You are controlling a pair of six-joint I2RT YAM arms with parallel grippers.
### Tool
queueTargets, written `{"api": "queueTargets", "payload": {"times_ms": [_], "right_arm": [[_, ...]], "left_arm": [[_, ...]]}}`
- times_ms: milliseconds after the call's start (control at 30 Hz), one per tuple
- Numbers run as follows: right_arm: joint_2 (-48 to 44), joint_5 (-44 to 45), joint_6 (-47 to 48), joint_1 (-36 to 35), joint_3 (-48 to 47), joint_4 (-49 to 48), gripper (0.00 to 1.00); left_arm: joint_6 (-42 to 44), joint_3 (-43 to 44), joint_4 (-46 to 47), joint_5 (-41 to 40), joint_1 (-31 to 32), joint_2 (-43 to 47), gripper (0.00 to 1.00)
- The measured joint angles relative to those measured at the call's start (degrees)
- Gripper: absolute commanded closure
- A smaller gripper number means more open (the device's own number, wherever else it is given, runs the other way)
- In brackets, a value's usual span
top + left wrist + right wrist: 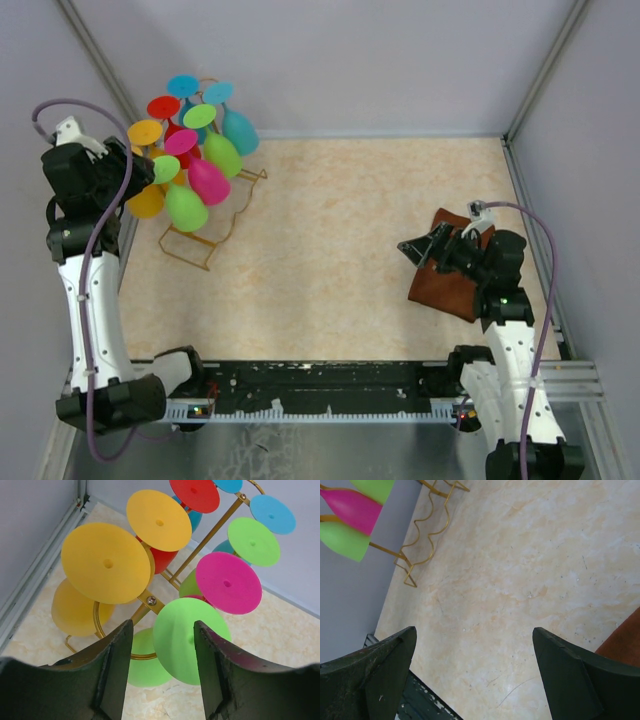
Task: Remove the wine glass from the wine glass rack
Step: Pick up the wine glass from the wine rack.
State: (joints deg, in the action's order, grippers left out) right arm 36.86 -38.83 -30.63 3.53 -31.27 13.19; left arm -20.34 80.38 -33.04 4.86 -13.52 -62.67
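Note:
The wine glass rack (215,236) is a golden wire stand at the far left corner, and several coloured wine glasses hang on it upside down. In the left wrist view its golden rod (210,535) runs between the round feet of the glasses. My left gripper (135,165) is raised beside the rack at the level of those feet. Its jaws (162,625) stand apart, and the light green wine glass foot (185,640) lies just beyond and between them, with a gap at the left finger. My right gripper (415,250) is open and empty above the table at the right (474,630).
A brown cloth (445,285) lies under the right arm. The left wall and its metal rail (40,575) run close behind the rack. The rack's wavy base (427,535) spreads onto the table towards the middle.

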Motion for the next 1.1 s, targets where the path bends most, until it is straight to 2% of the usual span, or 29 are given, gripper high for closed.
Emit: {"api": "queueTargets", "payload": {"times_ms": [433,900,1100], "right_arm": [[0.4,0.0,0.0,0.0,0.0,-0.3,0.01],[0.4,0.2,0.0,0.0,0.0,-0.3,0.01],[0.4,0.2,0.0,0.0,0.0,-0.3,0.01]], "left_arm": [[-3.1,-4.2,3.2,3.3,-1.7,0.9,0.55],[-7.0,-6.6,5.6,5.3,-2.1,2.2,0.60],[-8.4,-7.6,6.8,6.1,-2.4,2.4,0.65]]}}
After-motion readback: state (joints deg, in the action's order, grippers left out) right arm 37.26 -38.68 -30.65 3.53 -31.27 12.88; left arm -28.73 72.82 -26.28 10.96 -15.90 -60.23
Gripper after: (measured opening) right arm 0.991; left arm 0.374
